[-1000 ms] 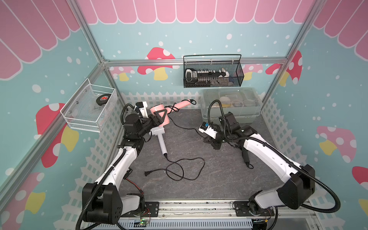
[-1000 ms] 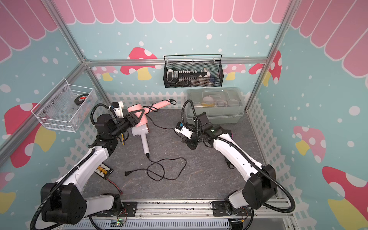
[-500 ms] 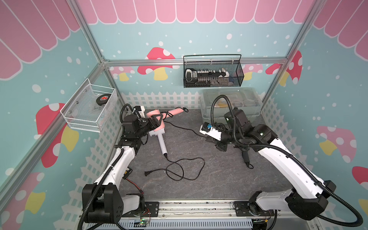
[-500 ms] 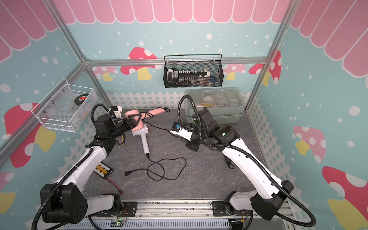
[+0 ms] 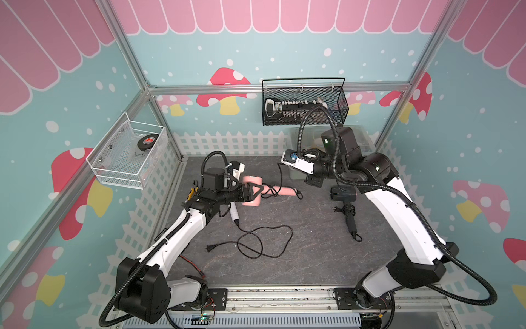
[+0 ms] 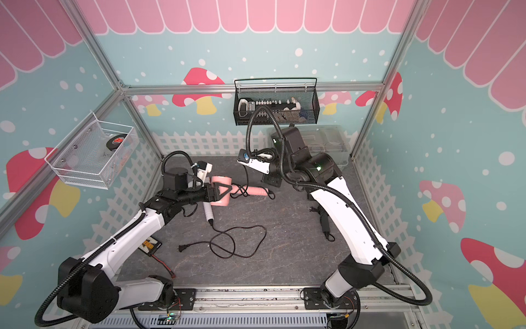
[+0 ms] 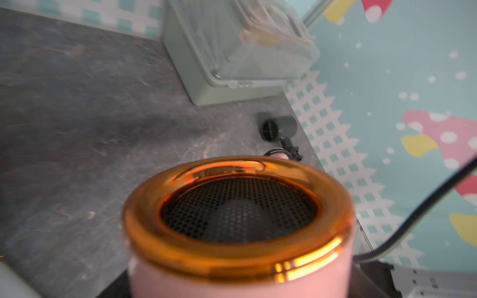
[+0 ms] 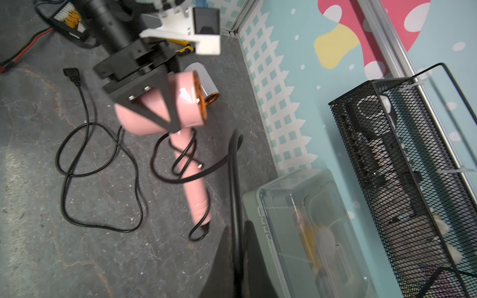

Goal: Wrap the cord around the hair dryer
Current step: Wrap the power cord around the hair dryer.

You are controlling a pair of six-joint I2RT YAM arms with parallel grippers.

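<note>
Now the left gripper [image 5: 250,193], clamped across the barrel of the pink hair dryer [image 5: 252,182], has swung its handle from the back wall sideways toward the right arm; the right gripper [image 5: 312,180], pinched on the cord [image 8: 234,180], has pulled back beside the clear bin [image 6: 333,148]

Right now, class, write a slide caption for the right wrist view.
Left gripper holds the pink hair dryer, black cord crossing its handle.

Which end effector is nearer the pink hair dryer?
Left. The left end effector clamps the pink hair dryer; the right end effector is apart, beyond the handle, shut on the cord.
</note>
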